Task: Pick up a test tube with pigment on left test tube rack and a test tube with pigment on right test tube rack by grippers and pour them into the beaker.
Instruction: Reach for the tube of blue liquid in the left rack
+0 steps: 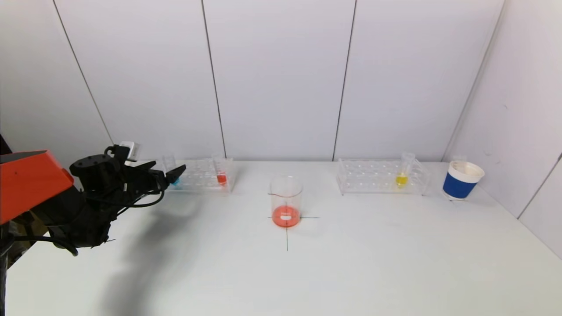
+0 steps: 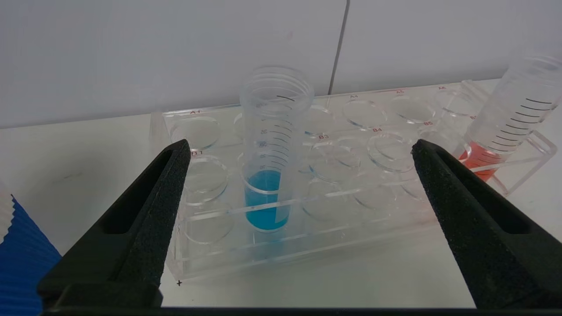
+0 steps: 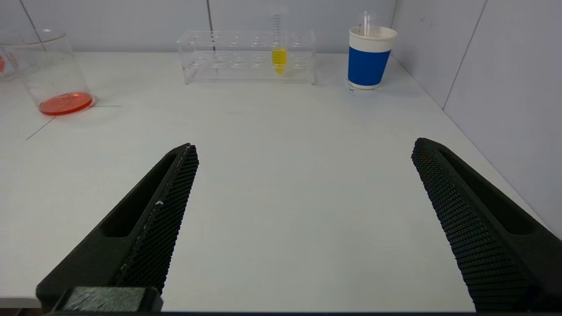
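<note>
The left clear rack (image 1: 199, 175) holds a tube with blue pigment (image 1: 174, 181) and a tube with red pigment (image 1: 221, 177). My left gripper (image 1: 169, 172) is open just in front of the blue tube (image 2: 267, 193), which stands upright between and beyond the fingertips (image 2: 178, 151). The red tube (image 2: 487, 156) leans at the rack's (image 2: 333, 210) far end. The right rack (image 1: 382, 176) holds a yellow tube (image 1: 401, 179). The beaker (image 1: 286, 201) holds red liquid at table centre. My right gripper (image 3: 303, 151) is open over bare table, out of the head view; the right wrist view shows the yellow tube (image 3: 279, 57) and the beaker (image 3: 52, 74).
A blue and white paper cup (image 1: 462, 181) stands right of the right rack, near the right wall. Another blue cup (image 2: 19, 259) sits close to my left gripper. White wall panels rise just behind both racks. A black cross mark lies under the beaker.
</note>
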